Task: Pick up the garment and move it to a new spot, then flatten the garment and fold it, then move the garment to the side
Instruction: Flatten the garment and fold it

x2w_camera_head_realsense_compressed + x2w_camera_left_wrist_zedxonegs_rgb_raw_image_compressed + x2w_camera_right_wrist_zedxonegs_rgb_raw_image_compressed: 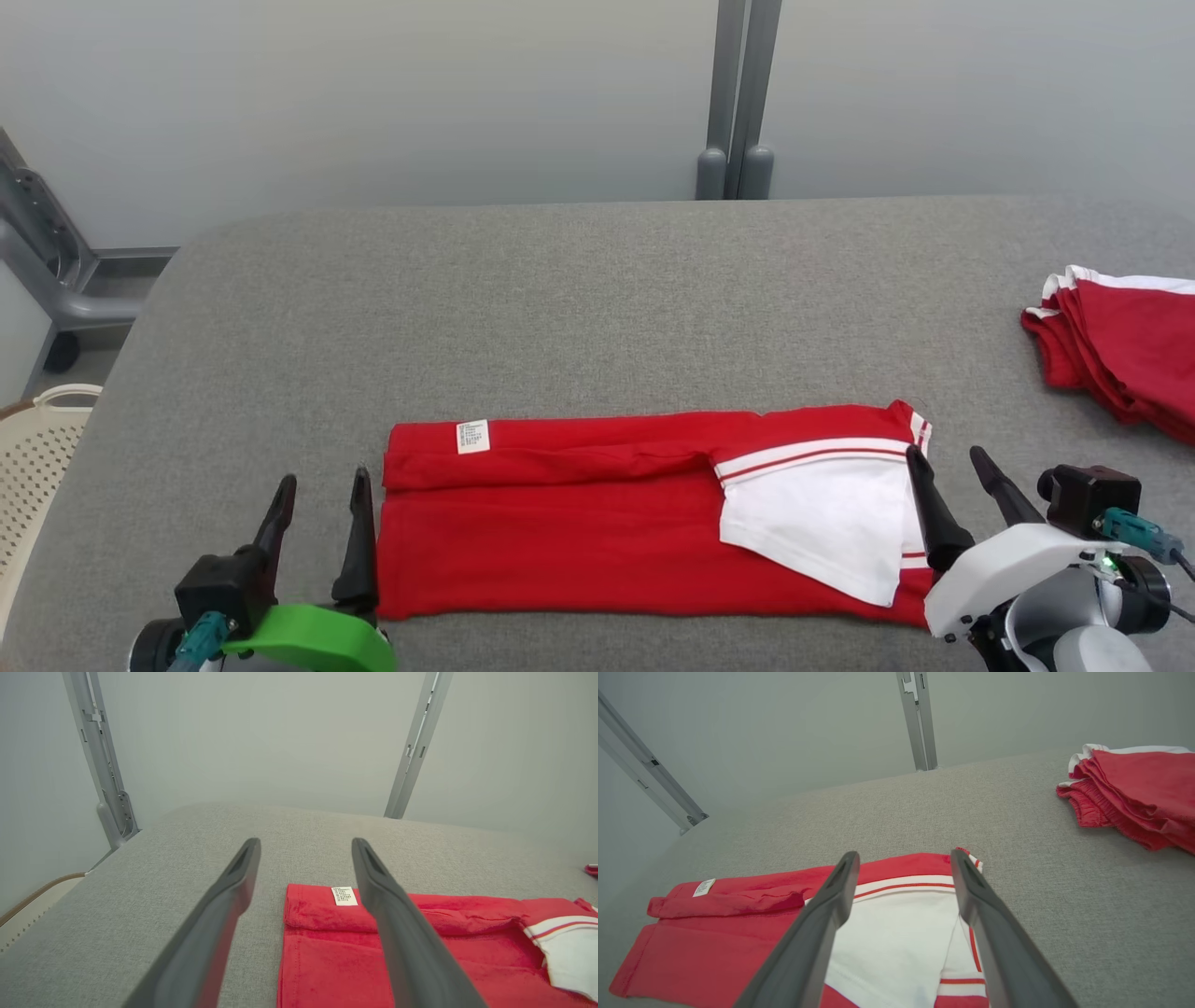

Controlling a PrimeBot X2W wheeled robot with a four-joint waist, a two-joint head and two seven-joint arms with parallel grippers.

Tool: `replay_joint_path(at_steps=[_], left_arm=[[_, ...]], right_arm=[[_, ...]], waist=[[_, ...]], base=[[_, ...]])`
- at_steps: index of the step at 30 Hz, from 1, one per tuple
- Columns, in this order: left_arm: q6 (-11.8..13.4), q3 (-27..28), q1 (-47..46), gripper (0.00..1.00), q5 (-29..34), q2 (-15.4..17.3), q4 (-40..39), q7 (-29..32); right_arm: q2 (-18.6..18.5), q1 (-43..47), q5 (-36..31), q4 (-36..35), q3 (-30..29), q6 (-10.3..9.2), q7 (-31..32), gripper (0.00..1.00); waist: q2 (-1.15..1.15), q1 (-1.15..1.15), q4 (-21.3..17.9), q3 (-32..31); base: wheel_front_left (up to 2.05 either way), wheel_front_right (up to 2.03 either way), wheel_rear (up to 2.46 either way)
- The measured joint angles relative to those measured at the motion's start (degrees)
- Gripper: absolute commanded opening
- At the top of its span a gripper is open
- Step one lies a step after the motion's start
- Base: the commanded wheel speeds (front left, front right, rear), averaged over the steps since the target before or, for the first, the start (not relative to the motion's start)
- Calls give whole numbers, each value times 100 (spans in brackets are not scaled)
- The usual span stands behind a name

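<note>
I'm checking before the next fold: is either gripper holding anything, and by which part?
Nothing is held. The left gripper stands open beside the folded red and white garment; the right gripper stands open at its white end.

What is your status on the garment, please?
Open and empty: left gripper, right gripper, one at each end. Red garment folded lengthwise, flat on table. Other pile apart at right, no obstruction.

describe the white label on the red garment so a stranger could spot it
On the grey table, find the folded red garment near the front edge. The label is a small printed white tag on its far-left corner, far smaller than the white panel at the right end.
</note>
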Motion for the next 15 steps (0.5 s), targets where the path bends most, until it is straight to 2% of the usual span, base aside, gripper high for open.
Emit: replay_joint_path(at_steps=[5, 15], left_arm=[[-214, 18, 321, 100, 80, 1, 76, 0], [-398, 149, 681, 100, 230, -8, 261, -8]], right_arm=[[91, 141, -252, 305, 2, 0, -325, 100], [120, 270, -415, 736, 267, 0, -544, 100]], waist=[[0, 0, 25, -116], [0, 0, 56, -343]], base=[[0, 0, 0], [0, 0, 0]])
